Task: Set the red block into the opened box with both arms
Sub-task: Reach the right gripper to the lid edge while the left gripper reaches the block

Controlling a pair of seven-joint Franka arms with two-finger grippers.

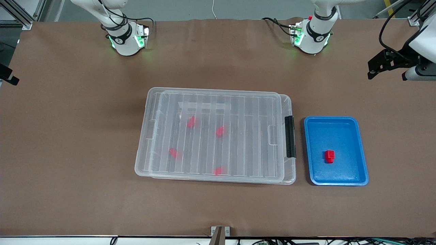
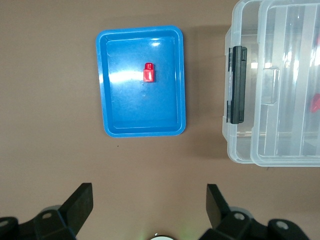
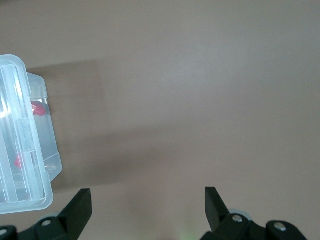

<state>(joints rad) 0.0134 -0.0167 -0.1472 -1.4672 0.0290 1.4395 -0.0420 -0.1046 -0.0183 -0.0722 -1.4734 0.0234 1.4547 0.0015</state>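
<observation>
Toward the right arm's end from the box [image 1: 214, 136]: right gripper [image 3: 147, 210], up over bare table [image 3: 200, 100], fingers [image 3: 80, 206] wide apart and holding nothing, with one end of the box in its wrist view. No contact with anything; waiting.

Mid-table: the box itself, large and clear, long side across the table. On top of it, a ribbed lid [image 1: 211, 112], lying flat and shifted slightly toward the right arm's end, so that a strip of the box's rim shows at the left arm's end. Through the lid, four blurred red pieces [image 1: 220, 131] inside the box, well apart from one another. On the box's wall at the left arm's end, a black handle strip [image 1: 290, 136].

Just beside the box, toward the left arm's end: blue tray [image 1: 361, 153], apart from the box and not touching it. In the tray, the red block [image 1: 329, 156], alone, on the tray's floor, clear of its walls, narrower end pointing toward the front camera.

Farther toward the left arm's end from the box than the tray: left gripper [image 2: 149, 205], up over bare table, fingers [image 2: 216, 202] wide apart, nothing between them, tray and block in its wrist view.
</observation>
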